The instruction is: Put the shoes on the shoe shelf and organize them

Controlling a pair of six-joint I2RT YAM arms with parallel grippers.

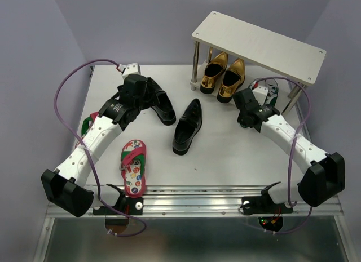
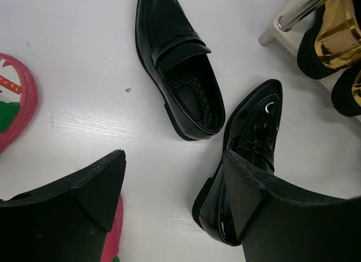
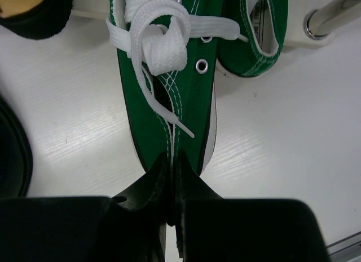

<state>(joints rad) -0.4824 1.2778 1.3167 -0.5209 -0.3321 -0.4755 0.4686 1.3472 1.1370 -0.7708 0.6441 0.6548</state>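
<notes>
The shoe shelf [image 1: 259, 43] stands at the back right, with two gold loafers [image 1: 224, 76] on its lower board. One black loafer [image 1: 188, 127] lies mid-table; it also shows in the left wrist view [image 2: 180, 76]. My left gripper [image 1: 151, 97] is open over the heel of the second black loafer [image 2: 254, 138], one finger [image 2: 271, 205] above that heel, the other finger [image 2: 84, 200] out to the side. My right gripper [image 3: 170, 160] is shut on the heel of a green white-laced sneaker [image 3: 166, 98]; in the top view it [image 1: 246, 107] is by the shelf's right side. The other green sneaker [image 3: 256, 31] lies just beyond.
A red-pink flip-flop [image 1: 133, 166] lies at the front left. Another pink flip-flop [image 2: 17, 98] lies partly under my left arm. Metal shelf legs [image 2: 293, 14] [image 3: 330, 17] stand close to both grippers. The table's front rail [image 1: 192, 197] runs along the near edge.
</notes>
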